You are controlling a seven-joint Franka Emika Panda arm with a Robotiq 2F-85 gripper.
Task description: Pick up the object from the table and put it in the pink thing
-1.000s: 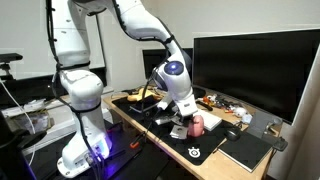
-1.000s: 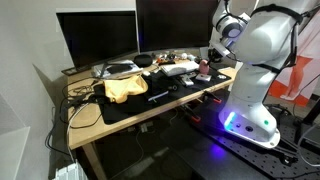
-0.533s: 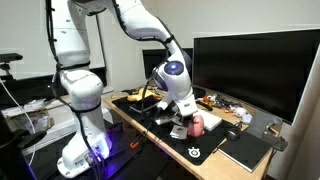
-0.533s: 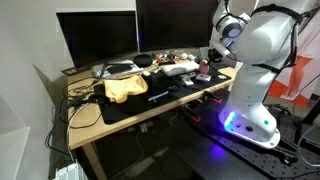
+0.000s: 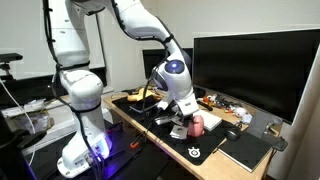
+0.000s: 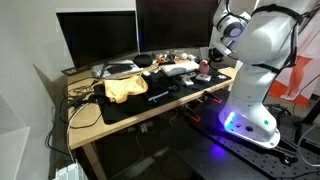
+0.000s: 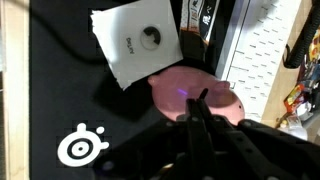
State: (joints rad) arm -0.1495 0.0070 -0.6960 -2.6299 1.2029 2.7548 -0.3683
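Seeing gripper (image 7: 196,108) directly above the pink thing (image 7: 185,88) in wrist view, tips aimed at its mouth; reads as lined up for a drop, not a pick. Looks closed, tips meeting; too dark and blurred to tell if the object is pinched between them. Finding the pink thing upright on black mat (image 7: 60,90) on the bench (image 6: 92,128); white paper square (image 7: 135,45) just beside the pink thing. Guessing the low hover is there to stop a small part bouncing out on release.

Pink thing (image 7: 168,90) pale, rounded; sits on the black mat (image 7: 55,95).
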